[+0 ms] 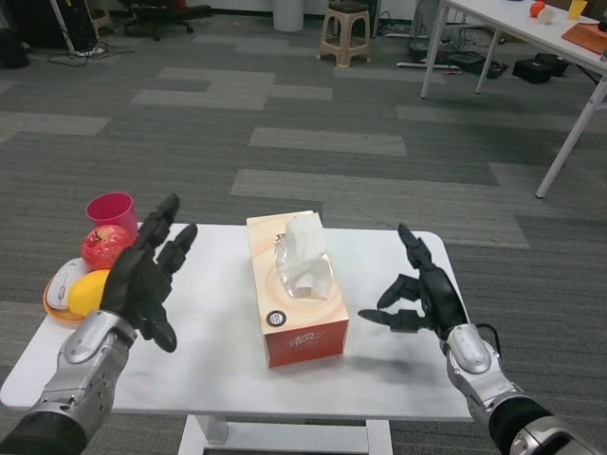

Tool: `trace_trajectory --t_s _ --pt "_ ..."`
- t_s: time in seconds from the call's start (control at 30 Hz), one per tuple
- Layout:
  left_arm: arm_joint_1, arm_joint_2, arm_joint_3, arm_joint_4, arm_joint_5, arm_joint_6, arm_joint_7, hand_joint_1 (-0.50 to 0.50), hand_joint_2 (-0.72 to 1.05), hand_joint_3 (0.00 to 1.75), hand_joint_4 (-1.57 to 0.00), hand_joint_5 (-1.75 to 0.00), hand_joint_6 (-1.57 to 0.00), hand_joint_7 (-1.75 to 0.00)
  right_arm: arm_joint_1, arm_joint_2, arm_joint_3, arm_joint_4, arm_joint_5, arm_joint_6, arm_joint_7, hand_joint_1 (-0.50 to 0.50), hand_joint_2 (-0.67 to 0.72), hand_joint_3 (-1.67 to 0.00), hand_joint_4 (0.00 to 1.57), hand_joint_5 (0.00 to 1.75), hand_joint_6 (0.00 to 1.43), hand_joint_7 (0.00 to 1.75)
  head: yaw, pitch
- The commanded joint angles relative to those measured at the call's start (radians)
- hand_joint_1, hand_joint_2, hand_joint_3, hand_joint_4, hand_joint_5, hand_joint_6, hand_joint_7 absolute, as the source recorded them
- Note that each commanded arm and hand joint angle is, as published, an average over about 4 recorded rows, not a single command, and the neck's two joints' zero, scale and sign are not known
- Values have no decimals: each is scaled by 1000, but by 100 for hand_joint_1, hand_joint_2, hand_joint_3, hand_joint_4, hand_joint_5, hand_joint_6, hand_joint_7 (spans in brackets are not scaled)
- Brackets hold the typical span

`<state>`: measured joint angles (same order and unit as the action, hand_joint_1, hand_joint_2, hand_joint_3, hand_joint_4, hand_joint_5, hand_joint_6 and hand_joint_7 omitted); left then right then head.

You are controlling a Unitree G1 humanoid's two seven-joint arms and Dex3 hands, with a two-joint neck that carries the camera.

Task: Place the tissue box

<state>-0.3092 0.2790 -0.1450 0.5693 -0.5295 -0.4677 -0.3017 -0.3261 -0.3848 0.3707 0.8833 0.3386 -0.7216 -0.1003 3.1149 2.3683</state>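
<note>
**A:** Where is the tissue box [296, 296]?

**B:** It sits in the middle of the white table [218, 379], with a tissue sticking up. No hand is touching it.

**A:** What are the hands doing?

**B:** The left hand [145, 278] is on one side, the right hand [424, 292] on the other. Both hold nothing, and their fingers are spread apart.

**A:** What could go wrong?

**B:** I think the box could tip or slide if one hand pushes first. A finger could also catch the tissue and pull it out.

**A:** Is anything in the way?

**B:** By the left edge there is a pink cup [113, 212], a red apple [106, 245], a yellow fruit [87, 292] and a white mouse [64, 282]. The left arm could bump them off.
</note>
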Motion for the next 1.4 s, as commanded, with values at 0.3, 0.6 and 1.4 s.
trace_trajectory --t_s 0.3,0.6,1.4 --pt "26 -6 36 -162 -1 -15 14 50 -72 0 0 -31 0 0 25 5 -47 -246 6 -12 -19 -46 -41 -32 28 78 0 0 7 5" --pt "26 -7 20 -213 0 -15 30 50 -72 0 0 -31 0 0 32 7 -36 -363 7 -10 -30 -46 -41 -32 26 78 0 0 8 12" --pt "-3 -4 -31 -291 8 -14 50 50 -70 0 0 -31 0 0 25 -1 -16 -468 5 -9 -55 -29 -10 -14 0 0 0 0 9 24"
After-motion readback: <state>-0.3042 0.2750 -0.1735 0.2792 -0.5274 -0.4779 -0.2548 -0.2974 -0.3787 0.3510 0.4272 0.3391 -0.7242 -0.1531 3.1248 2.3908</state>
